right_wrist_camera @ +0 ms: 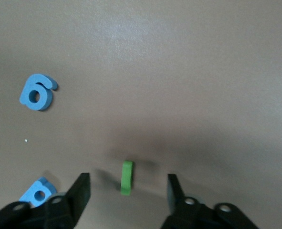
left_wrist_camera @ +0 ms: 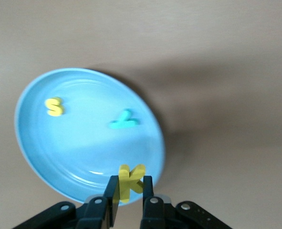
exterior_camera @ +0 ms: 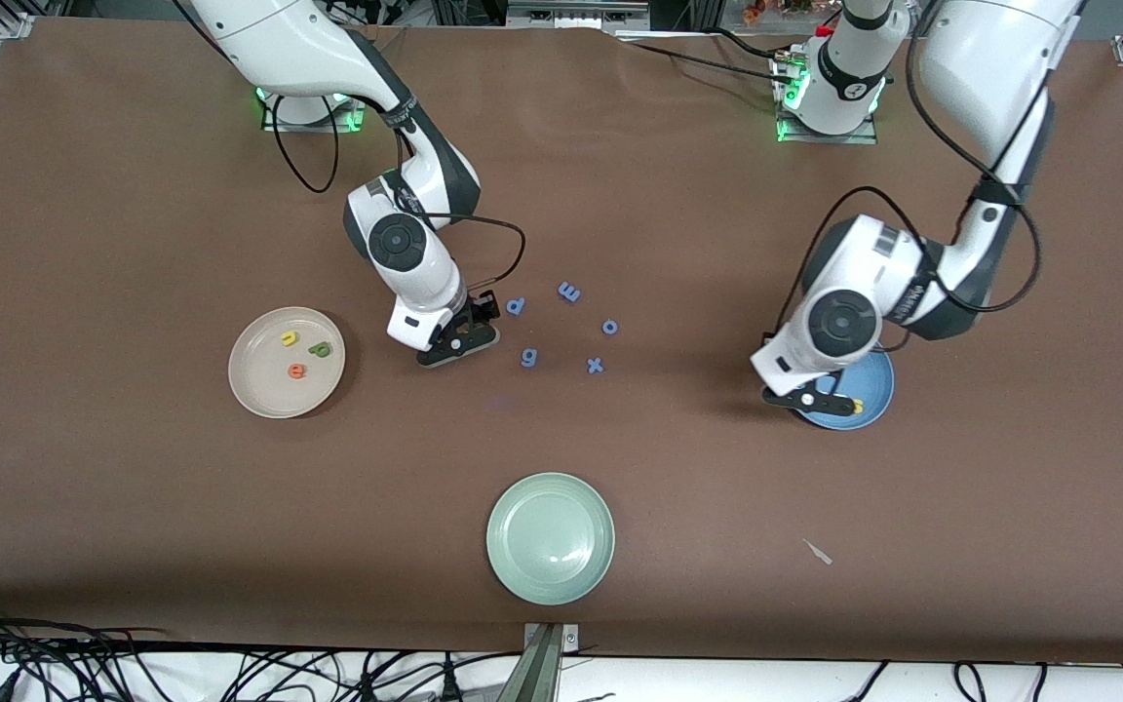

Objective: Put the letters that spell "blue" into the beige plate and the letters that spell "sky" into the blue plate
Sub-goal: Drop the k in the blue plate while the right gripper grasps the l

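My left gripper (exterior_camera: 812, 396) hangs over the blue plate (exterior_camera: 875, 382). In the left wrist view it (left_wrist_camera: 130, 181) is shut on the yellow k (left_wrist_camera: 132, 172) above the plate's rim (left_wrist_camera: 74, 143). The yellow s (left_wrist_camera: 54, 106) and teal y (left_wrist_camera: 124, 121) lie in that plate. My right gripper (exterior_camera: 459, 341) is low at the table, open (right_wrist_camera: 129, 187), with the thin green l (right_wrist_camera: 127, 177) lying between its fingers, untouched. The beige plate (exterior_camera: 264, 390) holds the yellow u (exterior_camera: 290, 338), green b (exterior_camera: 319, 349) and orange e (exterior_camera: 297, 370).
Several all-blue letters lie on the table beside my right gripper, among them one (exterior_camera: 516, 306) close to it and one (exterior_camera: 528, 358) nearer the camera. A pale green plate (exterior_camera: 550, 537) sits near the front edge. A small white scrap (exterior_camera: 818, 552) lies toward the left arm's end.
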Available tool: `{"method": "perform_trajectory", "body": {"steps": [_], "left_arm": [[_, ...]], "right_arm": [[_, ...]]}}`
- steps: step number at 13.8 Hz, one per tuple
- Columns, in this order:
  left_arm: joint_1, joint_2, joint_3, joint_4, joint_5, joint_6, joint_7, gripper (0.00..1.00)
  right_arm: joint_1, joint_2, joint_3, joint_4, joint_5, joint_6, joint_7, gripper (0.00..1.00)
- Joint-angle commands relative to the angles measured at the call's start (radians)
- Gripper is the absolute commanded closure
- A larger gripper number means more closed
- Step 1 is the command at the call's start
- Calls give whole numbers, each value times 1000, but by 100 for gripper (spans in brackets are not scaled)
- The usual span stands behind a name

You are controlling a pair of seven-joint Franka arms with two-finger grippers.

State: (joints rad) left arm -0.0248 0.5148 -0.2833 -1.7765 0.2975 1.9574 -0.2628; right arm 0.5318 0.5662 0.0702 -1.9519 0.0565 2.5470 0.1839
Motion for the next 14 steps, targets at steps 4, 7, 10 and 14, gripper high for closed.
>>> {"method": "perform_trajectory", "body": {"steps": [4, 7, 10, 14], "left_arm": [[11, -67, -13, 14, 12, -28, 33, 0], [12, -99, -14, 93, 2, -139, 34, 0], [14, -110, -10, 266, -30, -251, 36, 0], [35, -156, -10, 406, -107, -356, 36, 0]], "right_arm": [[14, 9, -7, -15, 5, 33, 9, 65], [14, 9, -7, -21, 5, 41, 8, 80], [5, -29, -18, -16, 5, 4, -21, 92], [2, -88, -168, 109, 9, -340, -280, 92]]}}
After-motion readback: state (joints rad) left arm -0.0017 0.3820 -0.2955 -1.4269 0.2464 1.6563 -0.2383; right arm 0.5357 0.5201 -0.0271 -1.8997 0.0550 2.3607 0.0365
